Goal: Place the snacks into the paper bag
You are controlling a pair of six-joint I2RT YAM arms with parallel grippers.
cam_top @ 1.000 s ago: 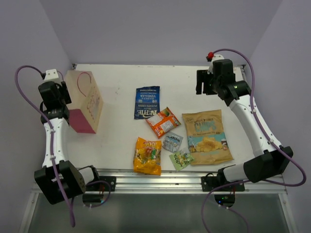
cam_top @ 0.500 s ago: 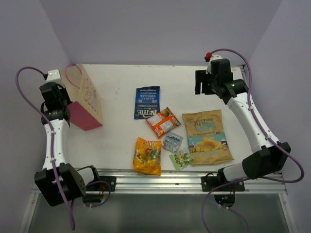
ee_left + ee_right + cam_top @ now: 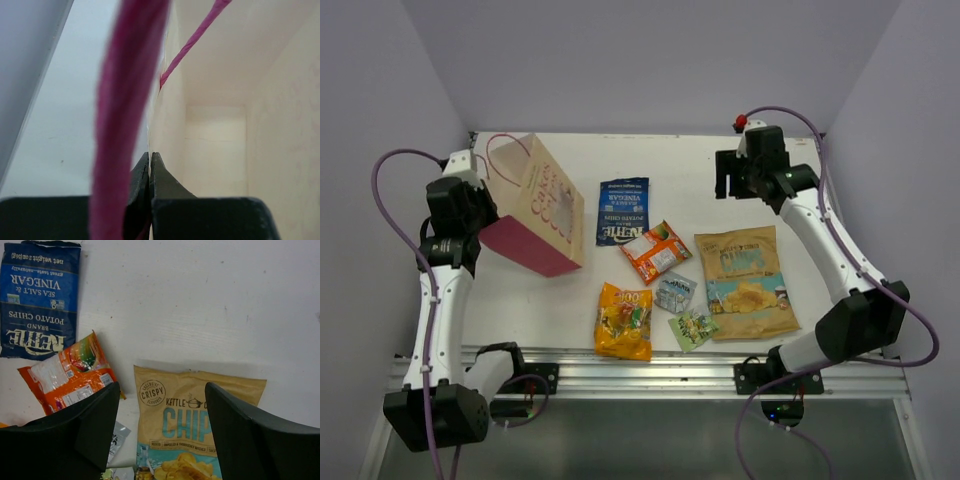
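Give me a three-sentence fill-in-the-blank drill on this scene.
The paper bag is pinched by the ___ arm's pincer.
The right pincer hangs above the tan chip bag with its jaws ___.
Counting the dark blue chip bag, ___ packets lie on the table.
Missing words: left; open; six.

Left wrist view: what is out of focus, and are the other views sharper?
Left wrist view: the cord handle near the lens is a blurred pink band, while the inside of the paper bag is clearer. Right wrist view: sharp, and the print on the dark blue chip bag is readable. Top external view: sharp, with even light and only soft shadows.
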